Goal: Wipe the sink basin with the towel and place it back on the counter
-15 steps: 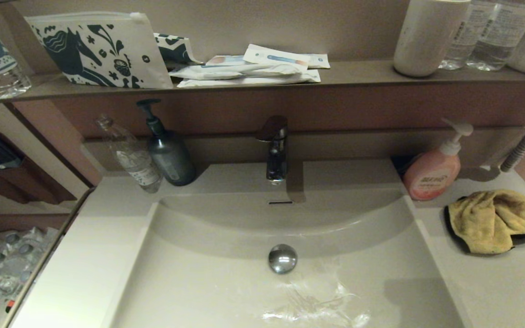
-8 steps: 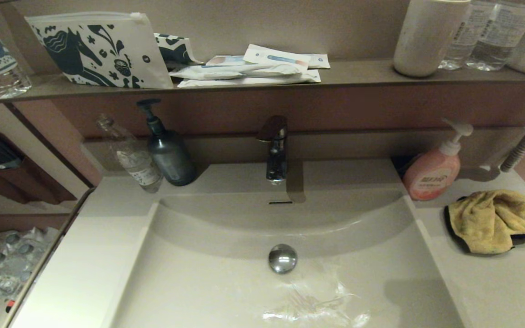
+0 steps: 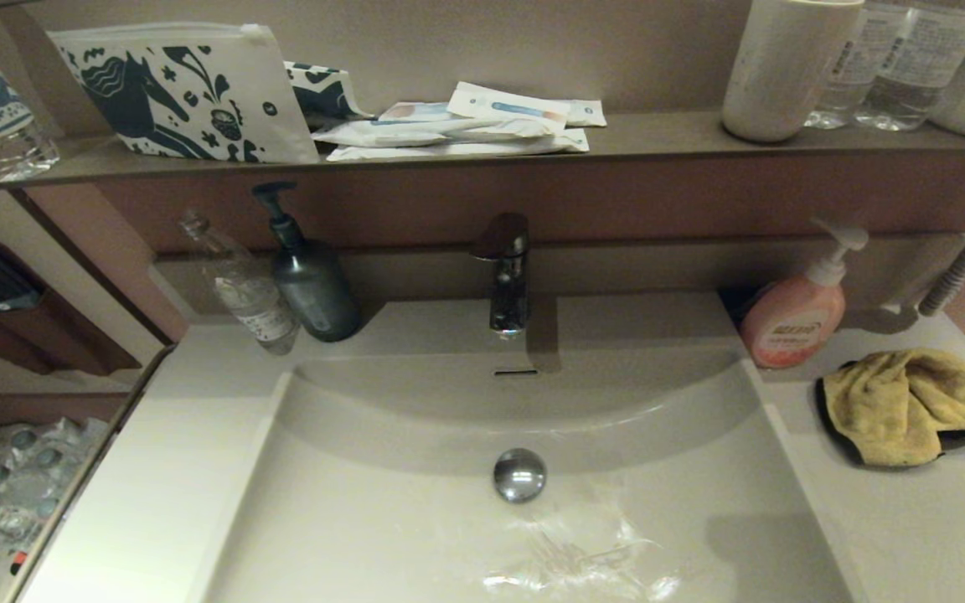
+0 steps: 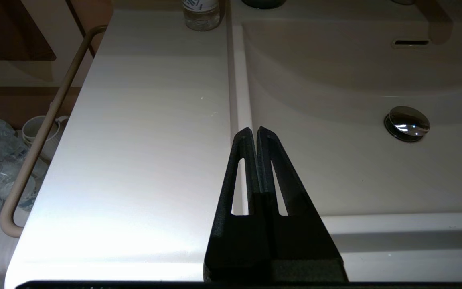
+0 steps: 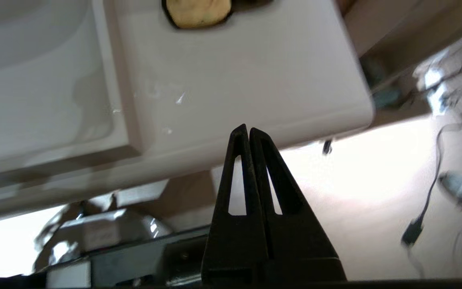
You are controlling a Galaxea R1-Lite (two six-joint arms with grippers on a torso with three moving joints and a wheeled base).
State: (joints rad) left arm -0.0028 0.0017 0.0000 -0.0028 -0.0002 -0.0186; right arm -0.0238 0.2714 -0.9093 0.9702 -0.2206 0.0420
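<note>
A: Where was the towel?

B: The small mustard-yellow fluffy towel with black edging (image 3: 905, 404) lay crumpled at the right of the head view, on the smooth off-white counter (image 3: 918, 528), just beside the pink pump soap bottle (image 3: 794, 318). Nothing held it.

A: And the basin?

B: The wide off-white sink basin (image 3: 415, 519) filled the lower centre, with its round chrome drain plug (image 3: 519, 475) in the middle and a wet patch (image 3: 575, 561) below the plug. The chrome tap (image 3: 506, 276) stood behind it, a dark grey pump bottle (image 3: 308, 276) and a clear plastic bottle (image 3: 239, 285) to its left.

A: The grippers?

B: Neither showed in the head view. In its wrist view the left gripper (image 4: 253, 130) had its black fingers pressed together, holding nothing, over the seam between counter and basin. The right gripper (image 5: 244, 128) was likewise closed and empty, at the counter's front edge, well apart from the towel at the top of that frame.
</note>
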